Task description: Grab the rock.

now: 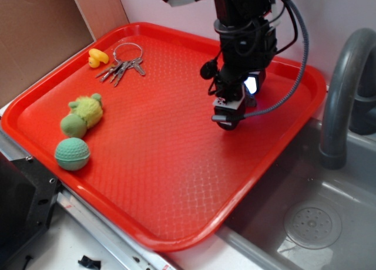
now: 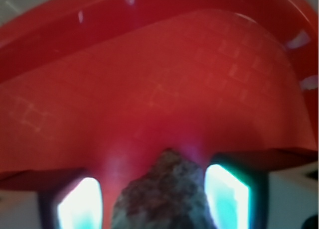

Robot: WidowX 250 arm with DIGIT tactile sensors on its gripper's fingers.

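Red tray (image 1: 147, 182) fills my view beside a grey sink (image 1: 329, 223). My claw (image 1: 226, 118) stands low over the tray's far right part, its fingers closed against the rock (image 2: 167, 194) held between them. Far left lie keys (image 1: 124, 67), a yellow duck (image 1: 97, 57), a plush toy (image 1: 83, 114) and a green ball (image 1: 72, 153)

Exterior view evenly lit and sharp; wrist view blurred, with glare on the tray (image 2: 149, 89).
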